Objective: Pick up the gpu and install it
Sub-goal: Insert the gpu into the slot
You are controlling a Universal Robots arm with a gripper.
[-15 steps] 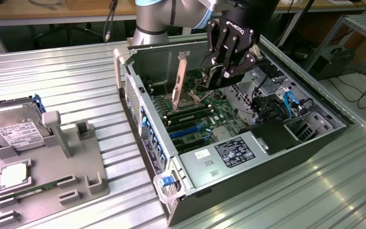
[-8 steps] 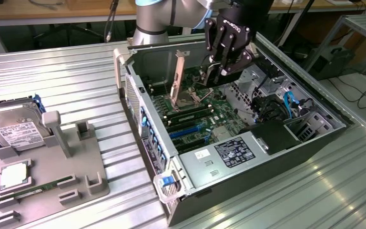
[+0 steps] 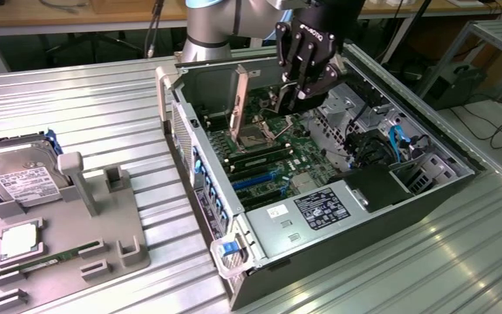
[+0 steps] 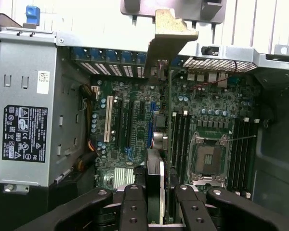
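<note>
Desk [image 3: 76,91]: ribbed metal, carrying open computer case [image 3: 425,196].
Gripper [image 3: 303,98]: clamped on gpu [image 3: 244,98], held upright above motherboard [image 3: 268,163].

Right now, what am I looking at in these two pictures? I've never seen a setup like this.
A robot arm with a black gripper is working inside an open computer case lying on a ribbed metal table. One picture comes from a camera beside the table, the other from a camera on the arm's wrist, looking down past the fingers onto the green motherboard. The gripper holds the gpu, a thin card with a silver bracket, seen edge-on in the wrist view, above the board. At the exterior view's left a grey parts tray holds a hard drive.
</note>
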